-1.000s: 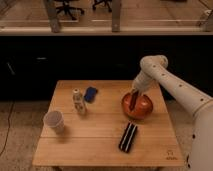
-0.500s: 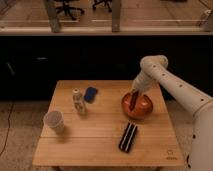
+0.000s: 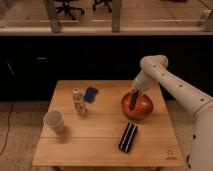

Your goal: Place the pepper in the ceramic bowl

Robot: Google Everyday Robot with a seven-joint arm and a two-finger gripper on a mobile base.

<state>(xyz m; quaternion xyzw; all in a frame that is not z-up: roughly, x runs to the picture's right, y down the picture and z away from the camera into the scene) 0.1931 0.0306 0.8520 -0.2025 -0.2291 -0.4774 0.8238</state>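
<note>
Nothing on the counter is shifting from the earlier frames; arm and objects are holding the same places.

Item 1, jaws: hanging over the ceramic bowl, reaching down from the 12 o'clock side at the end of the white arm. Whether they are spread or pinching cannot be told.

Item 2, pepper: showing as a slender dark red streak just below the jaws, lying over the bowl's reddish-brown inside. Whether it is resting on the bowl's floor or hanging from the jaws cannot be told.

Item 3, bowl: sitting at the counter's 3 o'clock side.

Item 4, bystanders: whitish paper cup at 8 o'clock, small bottle and blue object near 9 o'clock, black ribbed bar at 5 o'clock of the bowl.

Progress, as judged: carrying appears done, the pepper being within the bowl's rim. Remaining: confirming release and lifting the arm clear.
</note>
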